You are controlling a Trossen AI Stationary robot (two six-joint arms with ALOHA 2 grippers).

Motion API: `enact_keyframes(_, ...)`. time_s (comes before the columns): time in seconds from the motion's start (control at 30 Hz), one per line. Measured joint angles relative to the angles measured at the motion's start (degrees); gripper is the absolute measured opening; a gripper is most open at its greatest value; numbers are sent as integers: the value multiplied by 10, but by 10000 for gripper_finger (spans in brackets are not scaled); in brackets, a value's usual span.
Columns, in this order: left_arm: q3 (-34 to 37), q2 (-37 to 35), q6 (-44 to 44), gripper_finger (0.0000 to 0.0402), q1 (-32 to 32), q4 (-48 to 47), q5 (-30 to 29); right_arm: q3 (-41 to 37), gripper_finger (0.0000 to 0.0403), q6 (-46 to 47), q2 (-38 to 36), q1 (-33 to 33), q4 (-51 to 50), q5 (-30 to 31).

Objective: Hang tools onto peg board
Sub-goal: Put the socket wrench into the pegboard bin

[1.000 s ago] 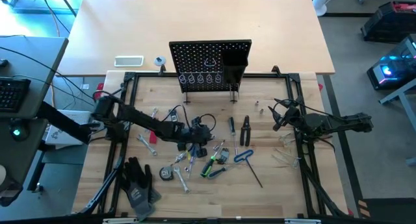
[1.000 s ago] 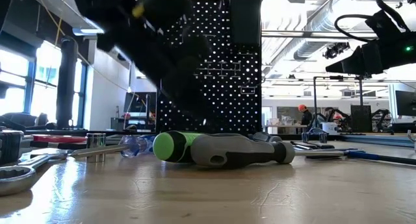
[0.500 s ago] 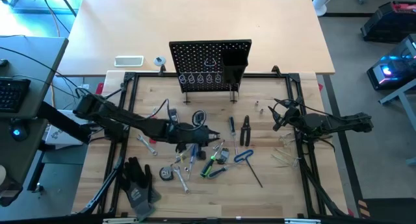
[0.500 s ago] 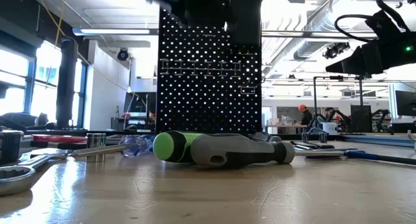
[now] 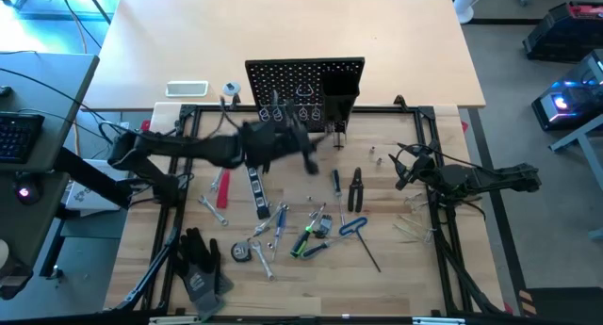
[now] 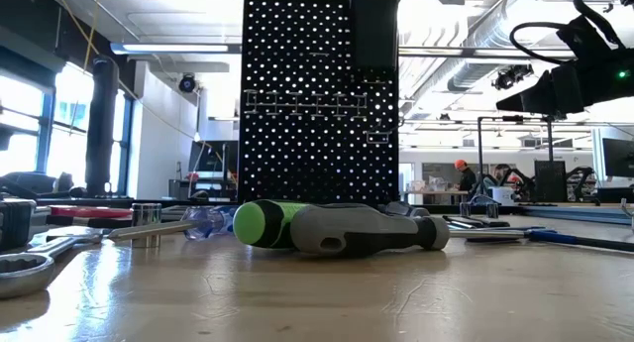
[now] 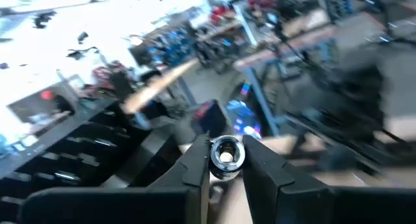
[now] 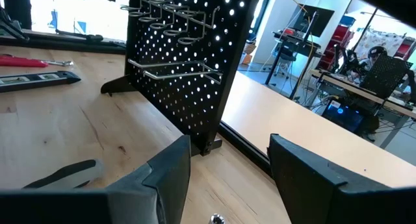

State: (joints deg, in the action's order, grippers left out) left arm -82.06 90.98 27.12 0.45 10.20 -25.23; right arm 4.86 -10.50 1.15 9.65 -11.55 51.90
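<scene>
No writing can be read in any view. From above, the peg board [image 5: 304,94] stands upright at the far edge of the wooden table [image 5: 396,268], and the left gripper [image 5: 300,141] is blurred just in front of it; the tools [image 5: 301,226] lie scattered mid-table, with black gloves [image 5: 200,264] near the front left. The right gripper [image 5: 403,168] waits at the right side. The low view shows a green screwdriver [image 6: 337,226] lying before the board and a wrench [image 6: 25,268] at the left. The left wrist view shows the fingers [image 7: 195,172] clenched on a round silver tool end [image 7: 225,152]. The right wrist view shows fingers [image 8: 169,169] spread wide, holding nothing, facing the board's wire hooks [image 8: 172,69].
</scene>
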Motion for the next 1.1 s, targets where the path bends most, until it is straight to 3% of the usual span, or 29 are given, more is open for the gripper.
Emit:
enact_keyframes(0.37,-77,9,-24,53,94,-40,38,0,200,0,0,0,0,0)
enact_keyframes(0.57,-132,55,-31,53,110,-96,52,0,200,0,0,0,0,0)
enact_keyframes(0.9,-262,115,-42,55,131,-208,22,0,200,0,0,0,0,0)
enact_keyframes(1.1,-282,125,-84,79,147,-272,33,0,200,0,0,0,0,0)
